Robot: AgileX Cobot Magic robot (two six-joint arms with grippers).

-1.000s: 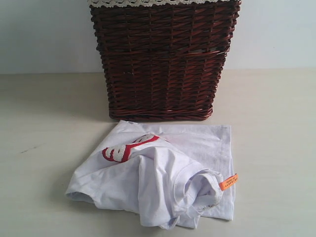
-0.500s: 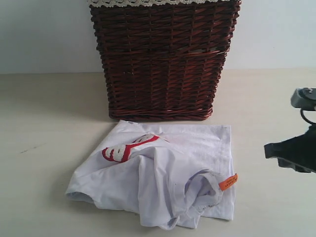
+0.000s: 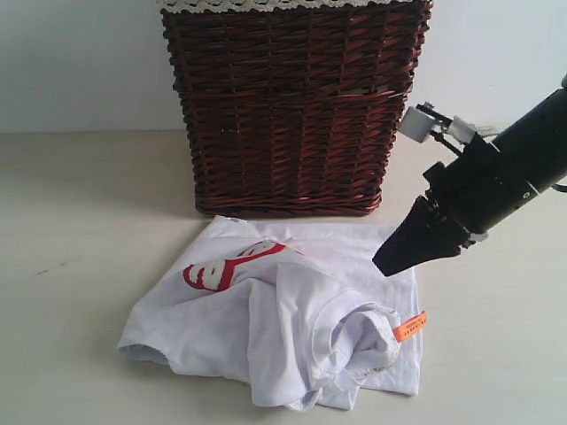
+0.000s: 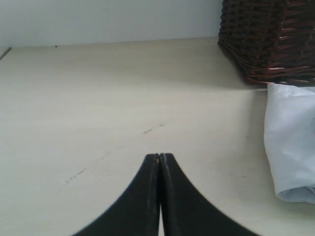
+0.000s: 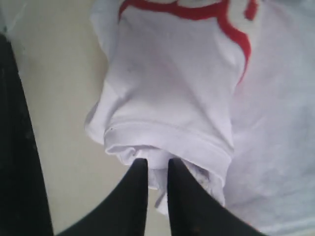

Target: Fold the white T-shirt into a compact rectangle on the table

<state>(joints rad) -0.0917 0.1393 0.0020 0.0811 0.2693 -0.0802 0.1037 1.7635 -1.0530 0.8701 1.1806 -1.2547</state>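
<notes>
The white T-shirt (image 3: 292, 328) lies crumpled on the table (image 3: 80, 266) in front of the basket. Its red-outlined lettering (image 3: 221, 268) faces up at the left, and the orange tag (image 3: 410, 326) sticks out at the right. My right gripper (image 3: 383, 265) hangs over the shirt's back right part. In the right wrist view my right gripper (image 5: 157, 162) is open by a narrow gap over a bunched hem of the shirt (image 5: 172, 93), with nothing pinched. My left gripper (image 4: 160, 156) is shut and empty over bare table, with the shirt's edge (image 4: 290, 142) off to its side.
A tall dark wicker basket (image 3: 292, 106) with a lace-trimmed liner (image 3: 283, 4) stands right behind the shirt, close to my right arm (image 3: 505, 173). The same basket (image 4: 270, 39) shows in the left wrist view. A pale wall rises behind the table.
My right arm has come in from the right edge and moved left and up until its gripper is over the shirt's back right part. The shirt has barely shifted.
</notes>
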